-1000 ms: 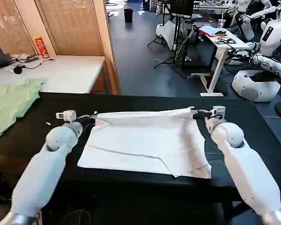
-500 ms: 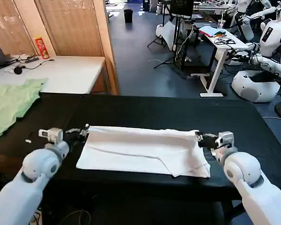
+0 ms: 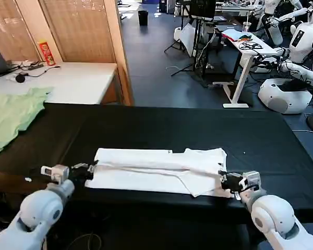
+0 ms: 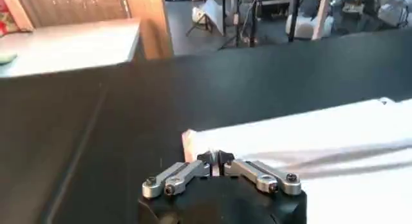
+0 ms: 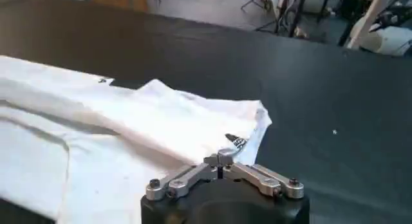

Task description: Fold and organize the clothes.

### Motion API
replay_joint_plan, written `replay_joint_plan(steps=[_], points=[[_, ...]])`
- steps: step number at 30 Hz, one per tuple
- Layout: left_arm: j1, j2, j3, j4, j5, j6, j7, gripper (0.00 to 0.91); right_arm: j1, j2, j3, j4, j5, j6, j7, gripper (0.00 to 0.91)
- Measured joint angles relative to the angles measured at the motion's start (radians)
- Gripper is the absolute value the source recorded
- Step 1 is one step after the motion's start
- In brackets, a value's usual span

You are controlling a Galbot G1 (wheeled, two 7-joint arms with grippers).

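The white T-shirt (image 3: 159, 171) lies flat on the black table (image 3: 161, 125), doubled over into a long band near the table's near edge; one long layer rests on top of another, with a loose flap of cloth at the right end. The left hand (image 3: 87, 170) sits at the shirt's left end, low over the table; in the left wrist view its fingers (image 4: 207, 161) are drawn together at the corner of the cloth (image 4: 302, 138), pinched shut on the hem as far as I can judge. The right hand (image 3: 224, 180) sits at the shirt's right end; in the right wrist view its fingers (image 5: 222, 158) meet over the edge of the fabric (image 5: 129, 125), beside a small dark label, and also look clamped on the shirt.

A pale green garment (image 3: 13, 112) lies well apart on the far left.

The shirt is thin cotton, so I judge it light, limp and apt to sag or crease between the two holds; it will not keep a shape alone, and layers may slide over each other; holding both end corners, through all the layers at once and with the cloth kept taut, looks the soundest way to carry the next fold.
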Motion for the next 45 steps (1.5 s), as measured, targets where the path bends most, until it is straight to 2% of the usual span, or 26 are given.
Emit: replay_joint_plan(steps=[1, 2, 11, 14, 18, 21, 27, 35, 36, 37, 38, 39, 40, 41, 42, 45], points=[[0.005, -0.002, 0.000, 0.001, 0.008, 0.004, 0.000, 0.878, -0.006, 0.000, 0.005, 0.004, 0.001, 0.000, -0.001, 0.302], [0.009, -0.004, 0.000, 0.001, 0.017, 0.008, 0.000, 0.878, -0.013, 0.000, 0.011, 0.009, 0.004, 0.000, -0.002, 0.878], [0.060, -0.011, -0.036, -0.043, 0.070, 0.027, -0.004, 0.878, -0.082, -0.002, 0.117, 0.076, 0.070, 0.000, -0.012, 0.878], [0.070, -0.006, -0.056, -0.069, 0.054, 0.029, -0.005, 0.878, -0.069, 0.012, 0.145, 0.062, 0.042, 0.004, -0.034, 0.878], [0.038, -0.023, -0.064, -0.070, 0.007, -0.006, -0.043, 0.878, 0.001, 0.069, 0.133, -0.012, -0.054, 0.121, -0.012, 0.878], [-0.031, -0.057, -0.045, -0.026, -0.036, -0.056, -0.081, 0.878, 0.065, 0.120, 0.104, -0.090, -0.100, 0.159, -0.012, 0.878], [-0.160, -0.138, 0.007, 0.114, -0.119, -0.071, -0.101, 0.878, 0.166, 0.177, 0.058, -0.221, -0.110, 0.173, -0.021, 0.878], [-0.227, -0.195, 0.035, 0.223, -0.101, -0.073, -0.076, 0.878, 0.258, 0.217, 0.014, -0.342, -0.122, 0.191, -0.038, 0.878], [-0.232, -0.198, 0.036, 0.235, -0.102, -0.073, -0.075, 0.800, 0.269, 0.222, 0.007, -0.353, -0.125, 0.192, -0.038, 0.761], [-0.235, -0.200, 0.037, 0.244, -0.102, -0.073, -0.072, 0.761, 0.280, 0.226, 0.001, -0.364, -0.128, 0.192, -0.038, 0.722], [-0.238, -0.202, 0.037, 0.251, -0.102, -0.073, -0.068, 0.683, 0.290, 0.230, -0.005, -0.376, -0.133, 0.193, -0.038, 0.566], [-0.242, -0.204, 0.038, 0.259, -0.102, -0.073, -0.064, 0.673, 0.301, 0.236, -0.012, -0.390, -0.140, 0.196, -0.038, 0.497], [-0.245, -0.206, 0.038, 0.268, -0.102, -0.072, -0.061, 0.575, 0.310, 0.241, -0.015, -0.400, -0.142, 0.197, -0.038, 0.429], [-0.247, -0.207, 0.038, 0.276, -0.102, -0.071, -0.059, 0.527, 0.317, 0.245, -0.018, -0.410, -0.144, 0.198, -0.038, 0.293], [-0.250, -0.208, 0.039, 0.285, -0.102, -0.070, -0.058, 0.507, 0.321, 0.248, -0.019, -0.418, -0.146, 0.198, -0.038, 0.215], [-0.257, -0.215, 0.039, 0.304, -0.102, -0.068, -0.058, 0.429, 0.328, 0.255, -0.024, -0.437, -0.155, 0.199, -0.038, 0.137]])
